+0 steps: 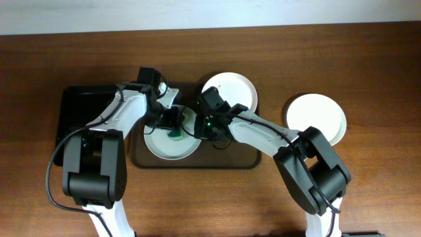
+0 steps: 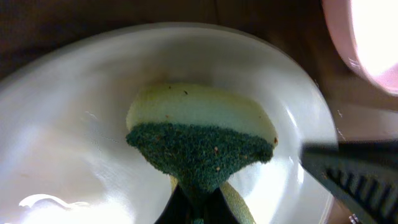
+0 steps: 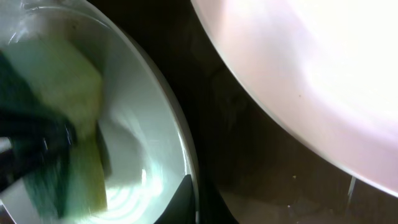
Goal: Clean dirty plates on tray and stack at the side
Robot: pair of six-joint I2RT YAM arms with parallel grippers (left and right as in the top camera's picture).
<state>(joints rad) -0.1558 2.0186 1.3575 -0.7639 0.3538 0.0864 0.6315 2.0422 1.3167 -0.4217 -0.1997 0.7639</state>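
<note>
Dark brown tray (image 1: 204, 161), carrying two of the three plates, is pictured mid-table with both grippers lowered over it. At far left, a small black tray (image 1: 75, 115) is set well apart from the fingers. On the brown tray, a yellow-and-green sponge (image 2: 199, 143) is clamped between the fingers of the left gripper (image 2: 198, 208), green side nearest them, and pressed onto the pale mint plate (image 1: 159, 147) beneath. That plate's right rim is pinched between the closed fingers of the right gripper (image 3: 196, 208), just beside the sponge. Beyond those fingers, a white plate (image 1: 240, 85) is seen near the held plate, in the tray's far right corner. Well right of both grippers, a third plate (image 1: 316, 118) is laid on the wooden table (image 1: 381, 197), off the tray.
</note>
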